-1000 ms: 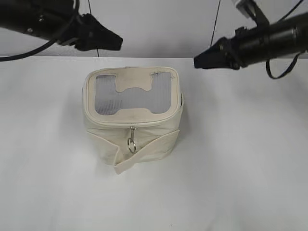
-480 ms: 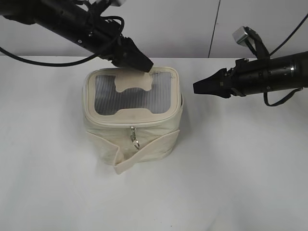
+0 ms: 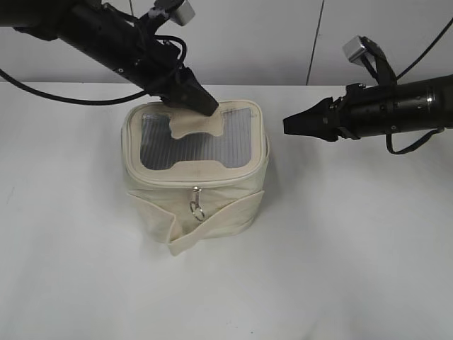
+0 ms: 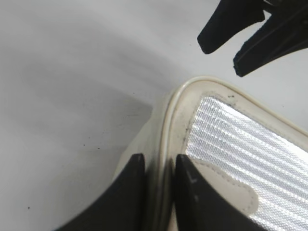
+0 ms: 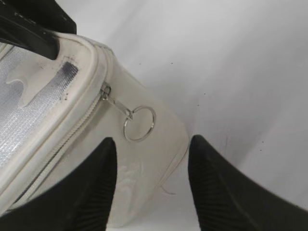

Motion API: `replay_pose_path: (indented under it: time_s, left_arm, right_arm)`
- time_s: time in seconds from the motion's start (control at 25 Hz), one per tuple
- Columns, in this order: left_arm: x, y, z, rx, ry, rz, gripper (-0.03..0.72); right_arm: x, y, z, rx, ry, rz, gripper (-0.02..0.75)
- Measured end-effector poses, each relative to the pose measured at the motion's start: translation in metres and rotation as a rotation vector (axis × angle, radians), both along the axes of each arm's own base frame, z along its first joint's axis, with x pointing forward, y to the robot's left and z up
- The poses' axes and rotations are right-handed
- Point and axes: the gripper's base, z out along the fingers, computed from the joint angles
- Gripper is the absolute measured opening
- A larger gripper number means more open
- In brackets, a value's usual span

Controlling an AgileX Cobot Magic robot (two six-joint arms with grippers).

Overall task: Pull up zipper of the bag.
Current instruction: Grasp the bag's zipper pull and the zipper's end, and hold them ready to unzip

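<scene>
A plain white surface [image 3: 354, 269] carries the small boxy cream-white soft bag [image 3: 196, 180] at its middle, its grey ribbed lid window facing up. The black left hand [image 4: 156, 192] is clenched on the lid's far rim. The black right hand [image 5: 151, 187] hovers released beside the bag's right side. The cream zipper [image 5: 72, 132] rings the lid; one silver ring pull [image 3: 196, 210] hangs in front.

Bag [image 3: 195, 191] showing cream-white all over, w/ grey ribbed window [image 3: 241, 134] in lid & cream H-shaped patch [image 3: 197, 127] across it. Zipper [image 5: 77, 127] track looking cream; its ring pull [image 5: 139, 123] shining silver. Both hands, left [image 3: 202, 105] & right [image 3: 289, 126], appearing black. Surface [image 3: 354, 248] reading plain white.
</scene>
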Motion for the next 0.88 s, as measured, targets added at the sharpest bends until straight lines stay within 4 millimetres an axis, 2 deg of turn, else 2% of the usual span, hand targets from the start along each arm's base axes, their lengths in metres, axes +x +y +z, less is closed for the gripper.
replay_pose_path:
  time_s: [0.12, 0.56, 0.88]
  left_arm:
    - [-0.001, -0.001, -0.001, 0.014, -0.007, -0.009, 0.045]
    - [0.0, -0.001, -0.001, 0.022, -0.018, -0.004, 0.044]
    - [0.0, -0.001, -0.001, 0.022, -0.019, -0.001, 0.043]
  right_arm:
    - [0.0, 0.0, 0.0, 0.003, -0.005, -0.002, 0.39]
    - [0.0, 0.003, -0.005, -0.093, -0.12, 0.082, 0.39]
    - [-0.005, 0.029, -0.022, -0.168, -0.142, 0.166, 0.39]
